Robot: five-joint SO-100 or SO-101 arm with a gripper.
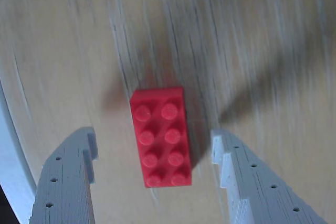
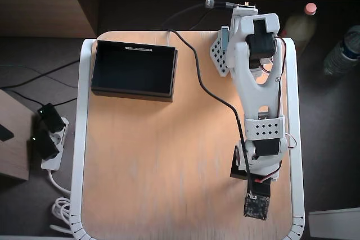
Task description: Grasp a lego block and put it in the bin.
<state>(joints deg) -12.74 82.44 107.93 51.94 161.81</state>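
The worktop (image 2: 157, 161) is pale wood-grain board with rounded corners and a white rim, bare over most of its middle in the overhead view. It stands on a dark floor; a brown wooden shelf or bench edge (image 2: 45, 4) runs along the top of that view. On the floor to the left lie a white power strip (image 2: 49, 141) with black plugs and some loose cables, and to the right stand two plastic bottles (image 2: 342, 51), one with a pink cap.

The bin (image 2: 133, 70) sits at the worktop's upper left corner, black, its inside showing nothing but its dark bottom. The white arm (image 2: 256, 77) stretches down the right side, a black cable trailing from it toward the top edge.

In the wrist view the lego block (image 1: 160, 136) lies studs up on the wood, directly between the two pale fingers of the gripper (image 1: 157, 163), which stands wide open with clear gaps on both sides and grips nothing. The wood grain there is smeared, possibly by motion blur. From overhead the block is hidden beneath the arm's lower end, well apart from the bin.
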